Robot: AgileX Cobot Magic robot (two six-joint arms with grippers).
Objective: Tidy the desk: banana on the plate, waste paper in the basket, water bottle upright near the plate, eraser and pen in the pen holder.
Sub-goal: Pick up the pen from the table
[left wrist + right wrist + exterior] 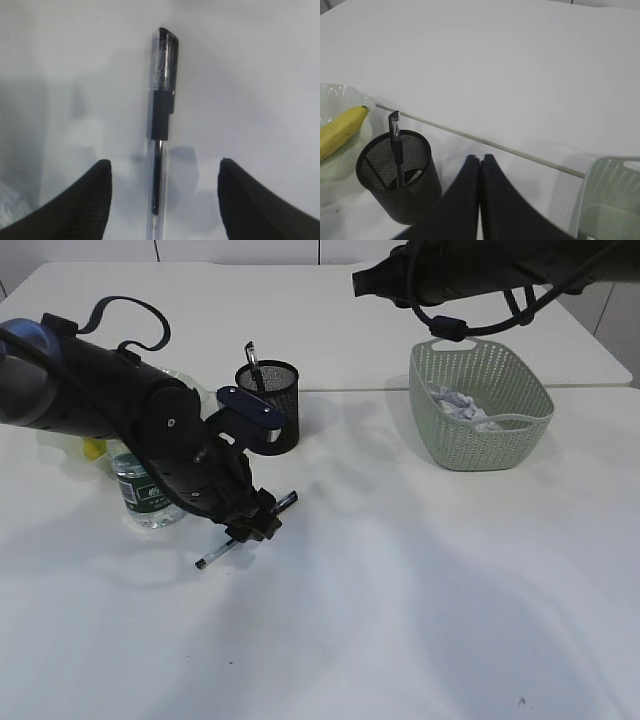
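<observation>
Left side of the table (420,600): left arm (90,390) reaches in low and covers most of the plate (340,150) and the bottle (145,495) in the exterior view. Bottle stands upright just behind the arm, label facing out, a bit of yellow showing beside it. Right wrist view shows the banana (337,132) lying on the plate, plate just left of the holder (270,405).

Left gripper (252,527) is down at the table over the loose pen (245,532). The pen lies flat on the table, tilted in the exterior view, cap end toward the holder, back end toward the near-left. In the left wrist view the pen (161,135) runs straight up the middle between the two fingers (75,205), cap end away from the wrist. Fingers are spread wide, one either side of the barrel, clear gap on both sides, neither touching it. Pen not gripped.

Holder: black mesh cup, upright, mid-table behind the left gripper. One pen stands in it, leaning on the rim. Something pale lies at the bottom, can't tell what.

Right side: basket (480,405), green, perforated, upright, well apart from the holder. Crumpled paper (458,402) sits inside it.

Right arm (470,275) hangs above the basket's far edge, off the table. Right gripper (481,160) fingers are pressed together, nothing between them, pointing at the bare table between holder and basket.
</observation>
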